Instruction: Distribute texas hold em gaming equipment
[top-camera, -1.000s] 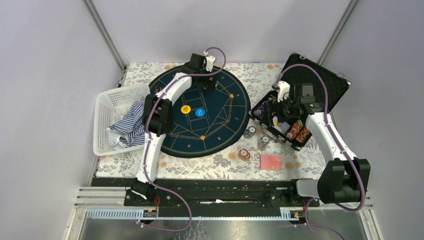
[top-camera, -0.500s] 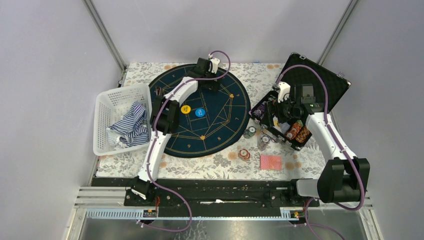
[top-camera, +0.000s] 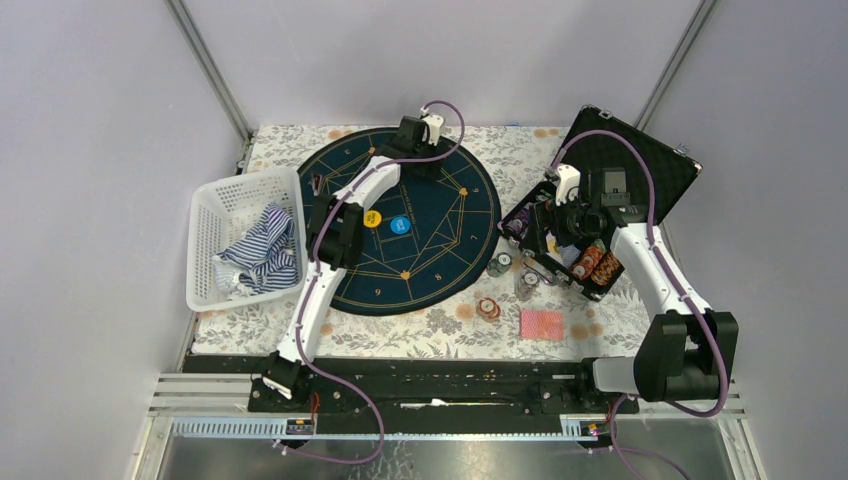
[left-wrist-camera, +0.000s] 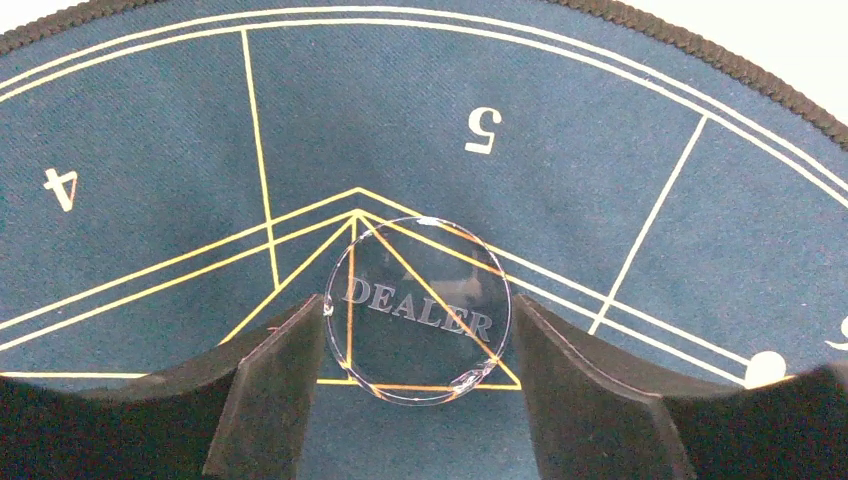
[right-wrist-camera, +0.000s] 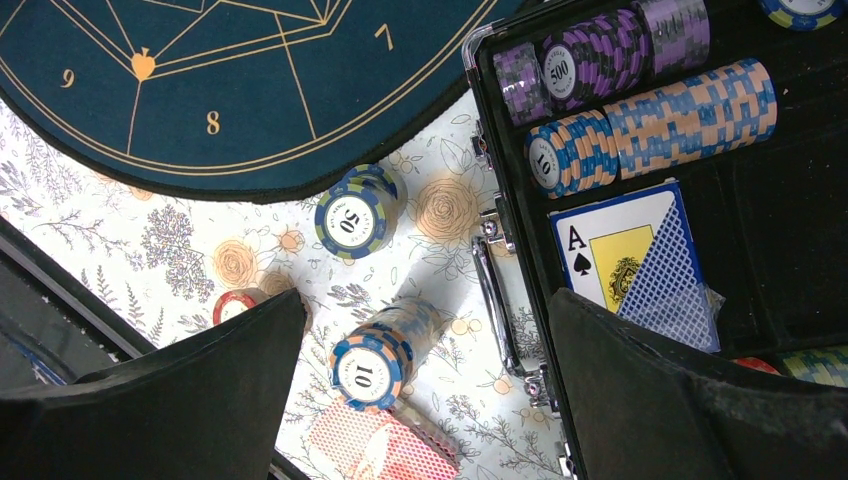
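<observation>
My left gripper (left-wrist-camera: 418, 302) closed on the clear DEALER button (left-wrist-camera: 418, 312), touching both its edges, button flat on the round mat (left-wrist-camera: 560, 120) near the 5, my right gripper (right-wrist-camera: 425, 310) wide open over a 10 chip stack (right-wrist-camera: 385, 358) just beside the case (right-wrist-camera: 790, 230)

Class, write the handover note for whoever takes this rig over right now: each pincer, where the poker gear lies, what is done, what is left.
Left pincer: fingers at the rim of the clear DEALER button on the mat near seat 5; firm grip unclear.
Right pincer: open, empty, over the edge of the case.
Done: yellow button and blue button on the mat; two chip stacks, a red chip stack and red-backed cards on the cloth beside the case.
Left: chip rows and a blue-backed deck in the case; no chips or cards seen on the mat.
</observation>
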